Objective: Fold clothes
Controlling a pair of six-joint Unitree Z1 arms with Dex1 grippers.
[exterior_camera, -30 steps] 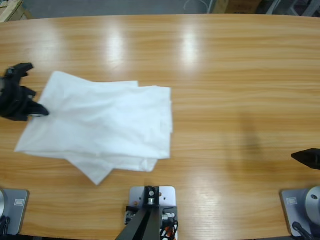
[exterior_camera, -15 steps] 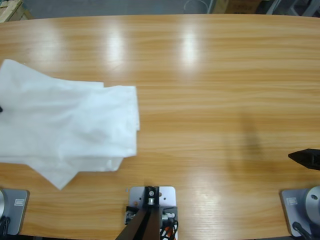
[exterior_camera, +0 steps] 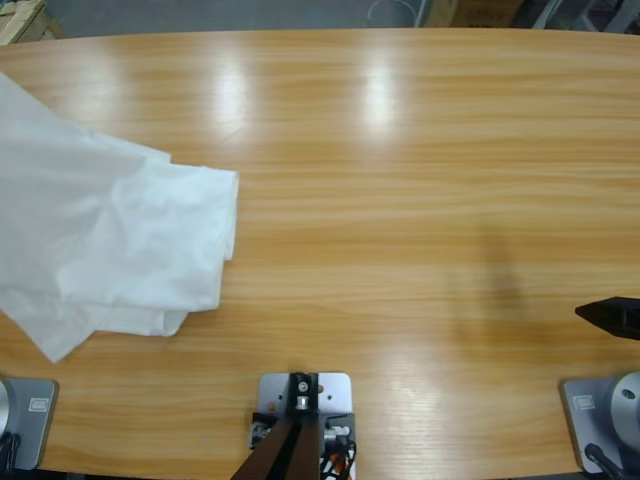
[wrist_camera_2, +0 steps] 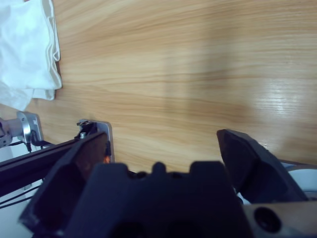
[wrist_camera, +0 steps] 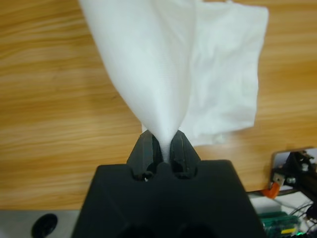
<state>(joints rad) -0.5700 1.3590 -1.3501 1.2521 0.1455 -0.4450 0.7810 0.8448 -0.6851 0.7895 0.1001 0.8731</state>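
The clothes are one white shirt [exterior_camera: 110,240], lying bunched at the table's left end and running off the left edge of the high view. In the left wrist view my left gripper [wrist_camera: 162,148] is shut on a pinched fold of the shirt [wrist_camera: 198,69], which rises from the jaws in a cone and spreads out over the wood. The left gripper itself is outside the high view. My right gripper [exterior_camera: 610,317] shows only as a black tip at the right edge, far from the shirt. Its jaws stand wide apart over bare wood [wrist_camera_2: 161,139], and the shirt [wrist_camera_2: 27,49] is at that view's upper left corner.
The long wooden table [exterior_camera: 400,150] stretches bare from the shirt to the right gripper. Its far edge runs along the top of the high view, with floor and boxes beyond.
The shirt has slid leftward across the table, with its left part lifted and off the picture's edge. The left gripper has left the high view. The right gripper has barely moved.
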